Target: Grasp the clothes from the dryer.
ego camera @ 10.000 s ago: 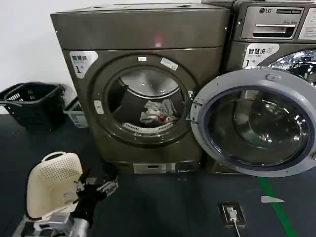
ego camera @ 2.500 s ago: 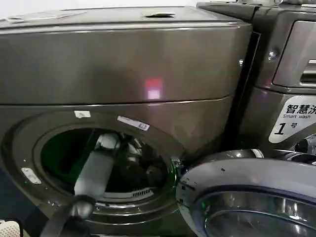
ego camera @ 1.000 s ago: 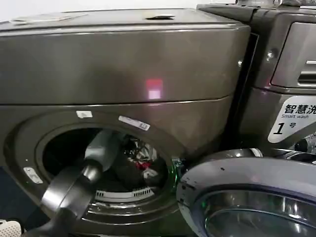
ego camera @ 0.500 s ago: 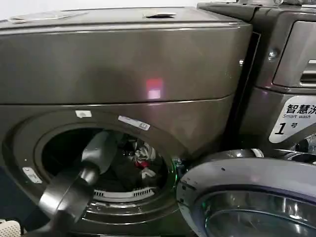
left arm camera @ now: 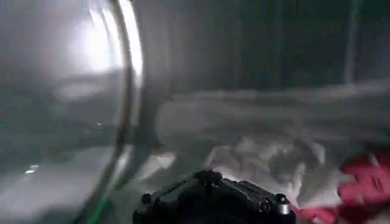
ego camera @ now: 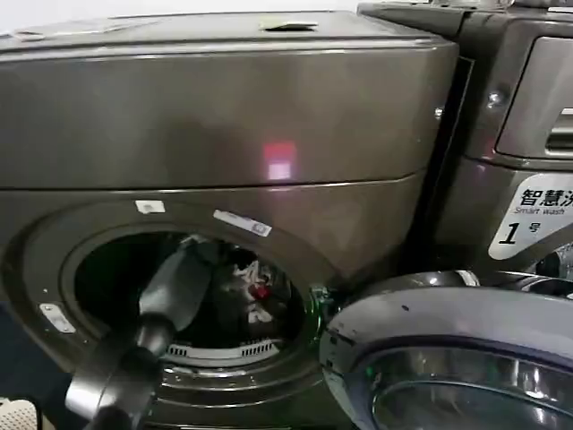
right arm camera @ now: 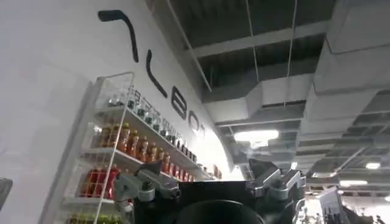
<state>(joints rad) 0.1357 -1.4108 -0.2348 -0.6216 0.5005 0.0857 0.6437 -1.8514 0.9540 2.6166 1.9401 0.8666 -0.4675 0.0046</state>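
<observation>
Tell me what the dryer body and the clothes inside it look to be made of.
The dryer: apparently painted or coated sheet metal, dark bronze-grey, with a soft satin sheen and blurred reflections.
The clothes: soft woven or knit fabric, white and light grey with a red patch, crumpled into limp matte folds.

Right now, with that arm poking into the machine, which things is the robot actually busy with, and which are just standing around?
In the job:
- the dryer, door open
- the clothes in its drum
- the left hand, inside the drum over the clothes

Just standing around:
- the neighbouring machine
- shelves of bottles
- the right hand, idle

Dim blurred drum interior, red glare spot on dryer front
</observation>
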